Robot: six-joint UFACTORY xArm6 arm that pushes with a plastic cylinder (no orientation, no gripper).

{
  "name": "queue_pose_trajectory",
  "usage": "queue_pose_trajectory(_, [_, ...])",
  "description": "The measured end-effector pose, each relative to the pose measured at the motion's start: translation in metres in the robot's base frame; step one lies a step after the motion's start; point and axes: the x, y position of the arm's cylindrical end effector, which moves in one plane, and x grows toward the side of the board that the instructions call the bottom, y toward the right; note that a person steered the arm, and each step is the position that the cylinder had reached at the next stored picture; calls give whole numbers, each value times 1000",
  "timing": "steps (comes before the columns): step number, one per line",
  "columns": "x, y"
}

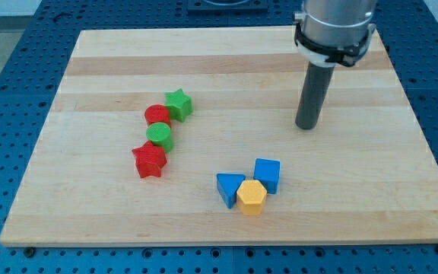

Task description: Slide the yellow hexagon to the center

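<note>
The yellow hexagon (252,196) sits near the view's bottom, a little right of the middle of the wooden board (226,68). It touches a blue triangle (229,188) on its left and a blue cube (267,174) at its upper right. My tip (307,125) rests on the board up and to the right of these three blocks, clearly apart from them.
A curved row of blocks lies left of the middle: a green star (178,104) at the top, a red cylinder (157,116), a green cylinder (159,136) and a red star (149,160) at the bottom. A blue perforated table surrounds the board.
</note>
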Motion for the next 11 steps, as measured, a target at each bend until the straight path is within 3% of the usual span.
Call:
queue_pose_trajectory(1, [20, 0])
queue_pose_trajectory(3, [129, 0])
queue_pose_trajectory(4, [158, -13])
queue_pose_trajectory(6, [165, -98])
queue_pose_trajectory(8, [110, -106])
queue_pose_trajectory(10, [105, -110])
queue_pose_trajectory(11, [75, -110])
